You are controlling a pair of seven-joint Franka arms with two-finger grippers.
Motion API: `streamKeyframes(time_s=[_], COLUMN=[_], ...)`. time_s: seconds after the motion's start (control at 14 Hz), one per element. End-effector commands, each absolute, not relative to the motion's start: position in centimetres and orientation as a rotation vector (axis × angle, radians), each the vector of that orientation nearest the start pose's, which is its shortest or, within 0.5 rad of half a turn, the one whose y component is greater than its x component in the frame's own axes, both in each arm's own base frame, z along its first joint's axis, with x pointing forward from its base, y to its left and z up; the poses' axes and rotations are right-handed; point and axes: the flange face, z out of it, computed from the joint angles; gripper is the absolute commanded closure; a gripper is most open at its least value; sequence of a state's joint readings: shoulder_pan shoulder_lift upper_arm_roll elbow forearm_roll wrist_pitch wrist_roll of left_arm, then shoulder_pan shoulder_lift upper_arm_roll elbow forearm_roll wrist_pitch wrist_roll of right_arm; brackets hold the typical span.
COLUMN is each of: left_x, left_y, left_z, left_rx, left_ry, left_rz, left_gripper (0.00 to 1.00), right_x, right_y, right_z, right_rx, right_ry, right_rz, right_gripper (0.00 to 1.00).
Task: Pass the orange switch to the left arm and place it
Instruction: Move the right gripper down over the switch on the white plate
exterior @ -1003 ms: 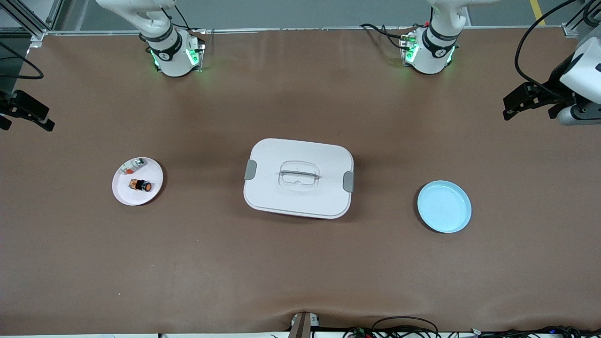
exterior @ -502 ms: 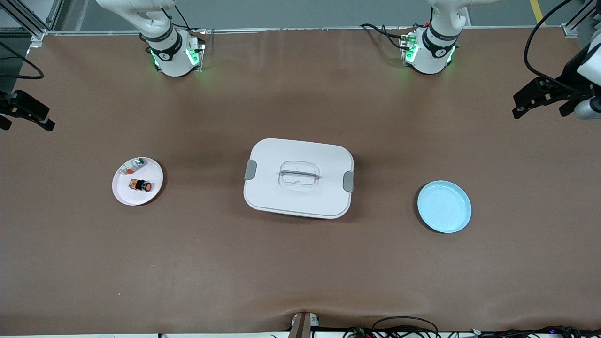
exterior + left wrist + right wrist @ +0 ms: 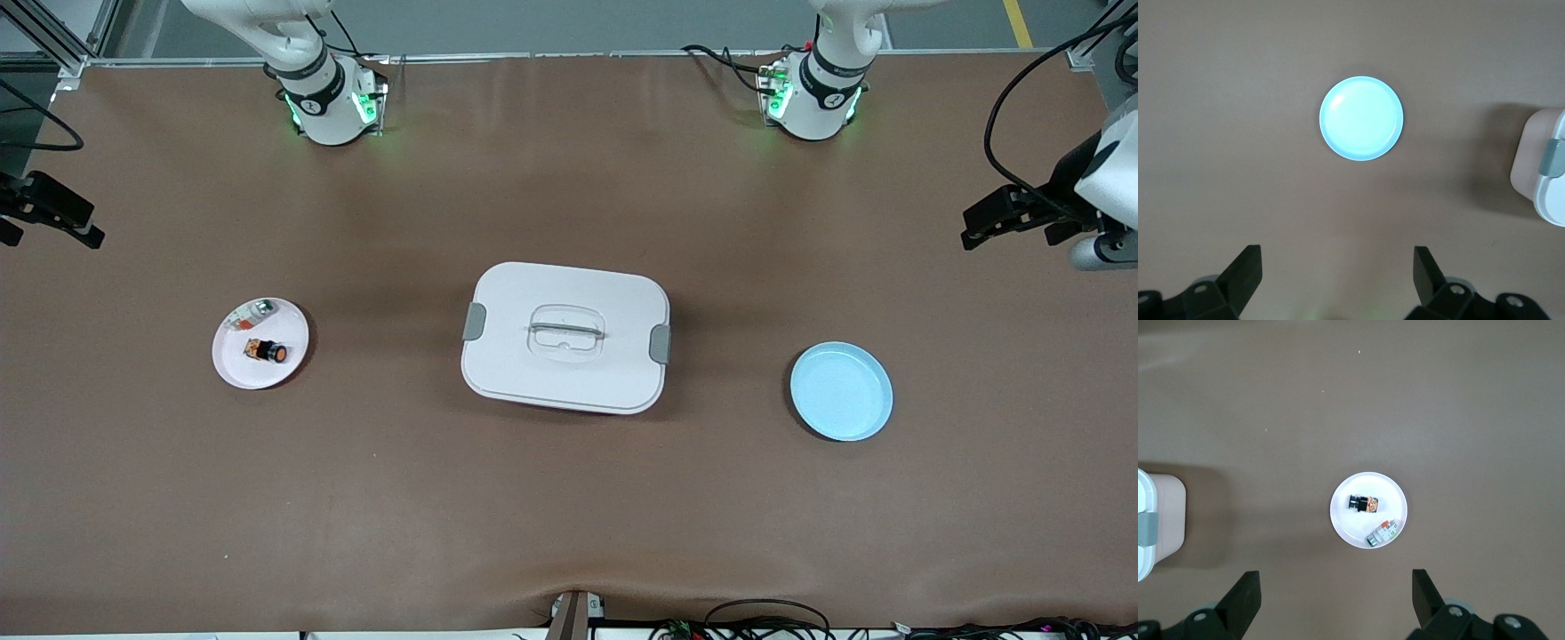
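A: Where is the switch (image 3: 267,351)?

B: It lies on its side on the pink plate (image 3: 236,366), toward the right arm's end of the desk (image 3: 569,498). Its orange face points toward the box (image 3: 565,336). The right wrist view shows it too, as a small black body with an orange end, inside the plate's rim.

A: Anything else on that plate?

B: A small silvery part (image 3: 252,312) with a red-orange bit, just beside the switch and farther from the front camera. The two look apart, though only narrowly.

A: And the box?

B: It sits mid-desk between the two plates, lid on, a grey latch on each short side and a clear recessed handle in the lid. The blue plate (image 3: 841,391) lies toward the left arm's end, well apart from the box, with nothing on it.

A: The pincers?

B: The left pincer (image 3: 996,216) hangs high over the desk's edge at the left arm's end. In its wrist view the two black fingers (image 3: 1245,273) stand wide apart with nothing between them, and the blue plate shows below. The right pincer (image 3: 49,213) hangs over the desk's edge at the right arm's end; its fingers (image 3: 1245,597) are also spread wide and hold nothing, with the pink plate below. Neither touches anything.

A: Is either arm near the box?

B: No, both are well apart from it. Each wrist view catches only a corner of the box with one latch.
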State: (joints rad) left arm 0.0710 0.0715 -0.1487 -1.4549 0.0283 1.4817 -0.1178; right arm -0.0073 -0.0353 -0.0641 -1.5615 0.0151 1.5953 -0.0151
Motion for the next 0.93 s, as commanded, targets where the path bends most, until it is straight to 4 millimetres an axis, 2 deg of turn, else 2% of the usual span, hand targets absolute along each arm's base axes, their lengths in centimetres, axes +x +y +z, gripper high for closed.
streamKeyframes(time_s=[0.0, 0.07, 0.29, 0.36, 0.5, 0.57, 0.79, 0.86], left_x=[56.2, 56.2, 56.5, 56.6, 57.6, 57.7, 57.7, 57.6], left_y=[-3.0, -2.7, -4.2, -4.0, -2.7, -2.5, -2.2, -1.4], left_z=[63.7, 63.9, 63.2, 63.2, 61.8, 63.2, 63.5, 63.7], left_rx=[-3.100, -3.111, -3.100, -3.101, -3.107, -3.109, -3.121, -3.123], left_ry=[-0.058, -0.060, -0.032, -0.034, -0.069, -0.078, -0.079, -0.103], left_rz=[0.072, 0.067, 0.081, 0.084, 0.116, 0.069, 0.061, 0.057], left_gripper=[0.00, 0.00, 0.00, 0.00, 0.00, 0.00, 0.00, 0.00], right_x=[54.7, 55.1, 55.5, 56.2, 57.9, 58.6, 59.4, 59.5], right_y=[-4.3, -3.6, -3.6, -3.8, -4.1, -4.2, -4.3, -4.3], right_z=[64.5, 63.7, 61.3, 59.8, 56.4, 55.1, 50.0, 47.9], right_rx=[-3.126, -3.124, -3.126, -3.126, -3.125, -3.128, -3.163, -3.165], right_ry=[0.115, 0.093, 0.081, 0.084, 0.104, 0.106, 0.094, 0.092], right_rz=[-0.051, -0.023, 0.112, 0.153, 0.210, 0.199, 0.109, 0.058], right_gripper=[0.00, 0.00, 0.00, 0.00, 0.00, 0.00, 0.00, 0.00])
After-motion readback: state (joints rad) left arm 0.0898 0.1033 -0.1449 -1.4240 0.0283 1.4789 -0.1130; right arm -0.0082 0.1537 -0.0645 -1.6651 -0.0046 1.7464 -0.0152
